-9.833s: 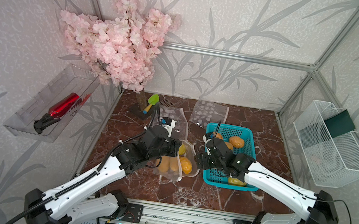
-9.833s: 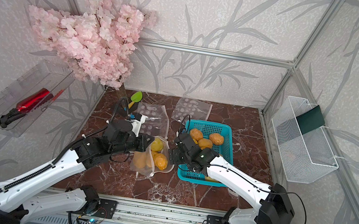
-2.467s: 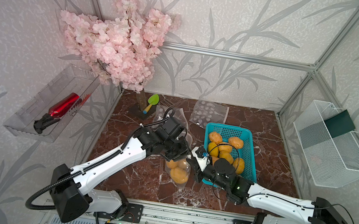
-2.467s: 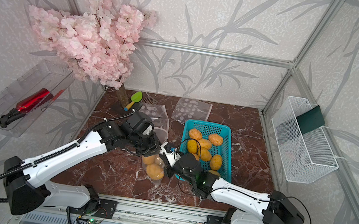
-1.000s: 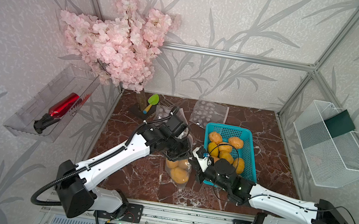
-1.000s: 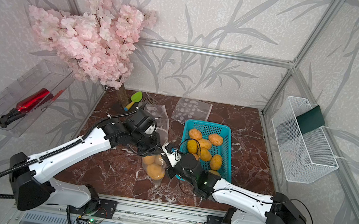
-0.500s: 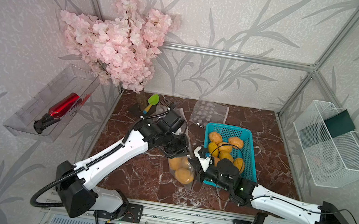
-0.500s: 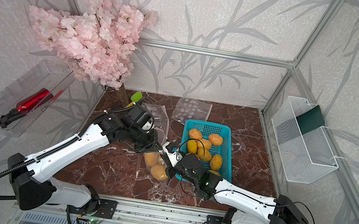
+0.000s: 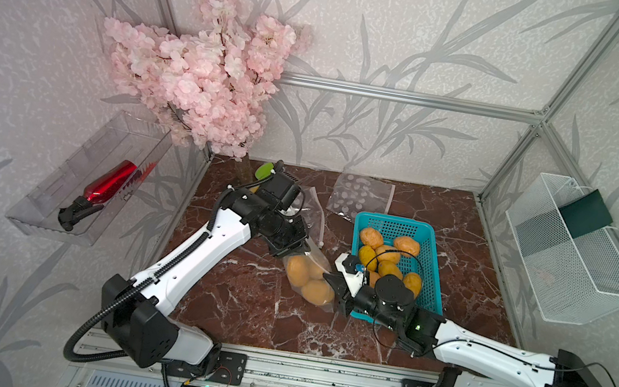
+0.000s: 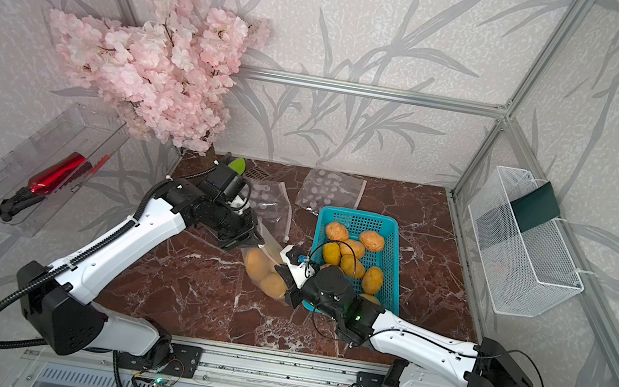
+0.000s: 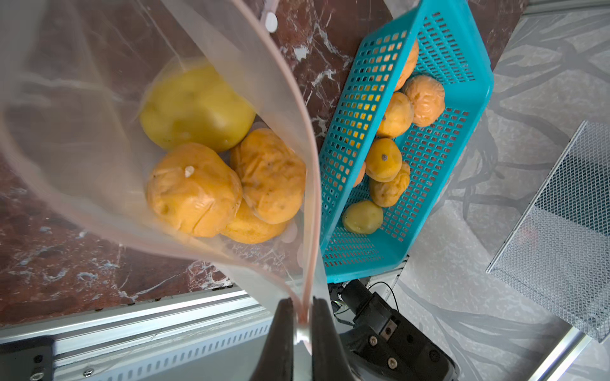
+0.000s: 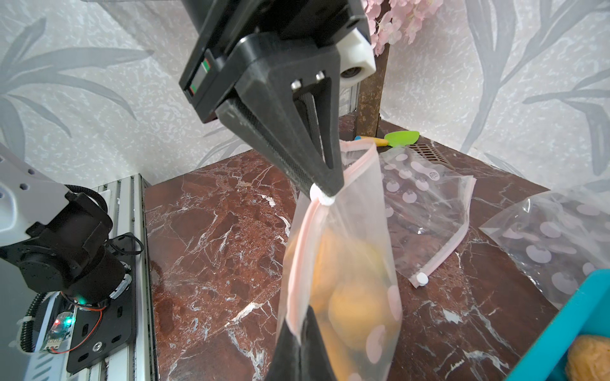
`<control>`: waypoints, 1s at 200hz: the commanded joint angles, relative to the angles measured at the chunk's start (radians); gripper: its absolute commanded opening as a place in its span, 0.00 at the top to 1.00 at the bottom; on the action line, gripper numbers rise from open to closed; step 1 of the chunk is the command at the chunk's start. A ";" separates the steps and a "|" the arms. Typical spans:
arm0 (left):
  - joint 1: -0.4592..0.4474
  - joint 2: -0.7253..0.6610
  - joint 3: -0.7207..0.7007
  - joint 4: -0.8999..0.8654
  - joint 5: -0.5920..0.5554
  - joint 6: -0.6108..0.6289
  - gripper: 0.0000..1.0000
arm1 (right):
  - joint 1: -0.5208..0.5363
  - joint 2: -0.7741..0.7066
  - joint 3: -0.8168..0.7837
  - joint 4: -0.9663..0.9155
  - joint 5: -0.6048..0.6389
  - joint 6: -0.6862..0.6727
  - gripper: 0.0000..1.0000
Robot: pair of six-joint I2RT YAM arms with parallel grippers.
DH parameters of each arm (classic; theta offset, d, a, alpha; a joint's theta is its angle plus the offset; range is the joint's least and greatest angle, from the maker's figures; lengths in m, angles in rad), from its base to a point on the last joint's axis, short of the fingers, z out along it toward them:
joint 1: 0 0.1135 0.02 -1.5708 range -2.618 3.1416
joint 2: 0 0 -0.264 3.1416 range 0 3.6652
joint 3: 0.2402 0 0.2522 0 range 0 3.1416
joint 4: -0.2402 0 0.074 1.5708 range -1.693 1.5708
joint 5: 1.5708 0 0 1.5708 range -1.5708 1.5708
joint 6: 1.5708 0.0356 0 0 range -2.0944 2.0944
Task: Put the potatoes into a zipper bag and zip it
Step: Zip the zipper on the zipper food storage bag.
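Note:
A clear zipper bag (image 9: 307, 274) with white dots hangs over the table between my two grippers, holding several orange-yellow potatoes (image 11: 194, 191). My left gripper (image 11: 302, 301) is shut on the bag's pink zip strip at its white slider (image 12: 321, 198). My right gripper (image 12: 298, 326) is shut on the lower end of the same strip. Between them the strip looks joined. Past the slider the bag (image 11: 99, 99) stands open. Both top views show the left gripper (image 10: 256, 239) above the bag (image 10: 266, 272) and the right gripper (image 10: 282, 272) beside it. More potatoes (image 9: 386, 257) lie in the basket.
The teal basket (image 9: 391, 221) stands just right of the bag, against my right arm. Two spare dotted bags (image 12: 429, 204) (image 12: 554, 237) lie flat behind it. A green spatula (image 12: 401, 137) and pink blossom branch (image 9: 207, 81) fill the back left corner.
My right gripper has moved left and up and shut on its end of the strip, and the bag has tilted and shifted slightly toward the back. Both grippers are now shut.

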 commanded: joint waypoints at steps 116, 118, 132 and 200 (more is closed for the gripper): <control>0.382 0.023 0.061 -0.123 -0.207 0.141 1.00 | 0.011 -0.052 -0.012 0.024 0.026 0.027 1.00; 0.386 0.022 0.059 -0.124 -0.209 0.141 1.00 | 0.012 -0.050 -0.012 0.024 0.025 0.027 1.00; 0.415 0.011 0.048 -0.123 -0.218 0.140 1.00 | 0.012 -0.043 -0.010 0.024 0.024 0.031 1.00; 0.439 -0.188 -0.058 -0.155 -0.383 0.034 1.00 | 0.012 0.037 0.028 0.037 -0.074 0.162 1.00</control>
